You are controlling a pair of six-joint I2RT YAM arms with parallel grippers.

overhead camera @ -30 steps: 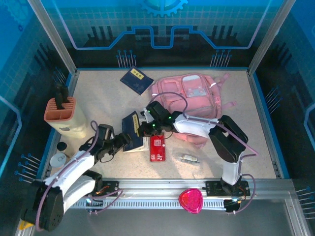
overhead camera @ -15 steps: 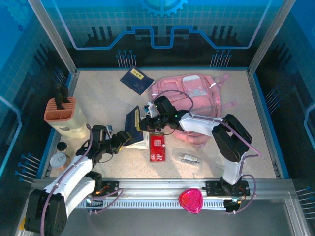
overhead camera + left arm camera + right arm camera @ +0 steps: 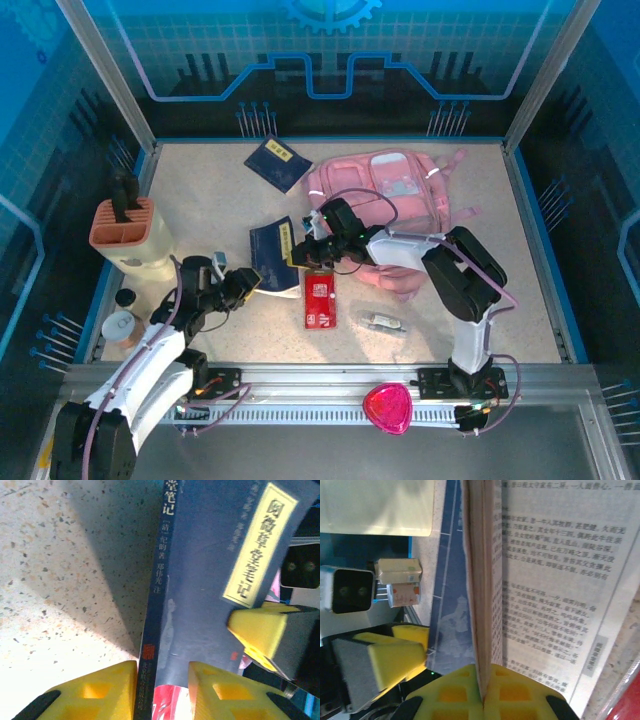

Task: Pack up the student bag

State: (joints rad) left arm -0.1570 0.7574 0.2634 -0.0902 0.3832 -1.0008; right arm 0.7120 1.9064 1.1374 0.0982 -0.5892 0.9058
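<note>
The table (image 3: 200,205) is boxed in by a blue rim and frame posts. The widest bare patch lies at the far left, between the caddy (image 3: 125,235) and the far book (image 3: 277,163). A narrower strip runs along the right rim, and the near right corner is open apart from a small clear item (image 3: 383,322).

The bag (image 3: 400,185) lies flat at the far right of centre, close to the far rim. It is pink, front side up, with pockets, a clear window panel and white strips. Its straps trail toward the right rim. The right forearm crosses its near left edge. Whether any zip is undone is too small to tell.

Mid-table, a navy book (image 3: 268,250) is tipped up just left of a red pack (image 3: 319,300). The right gripper (image 3: 482,692) is pinched tight on its cover edge. The left gripper (image 3: 162,692) has its jaws apart on either side of the spine's lower end. The pads may be touching the book, but that is unclear.
</note>
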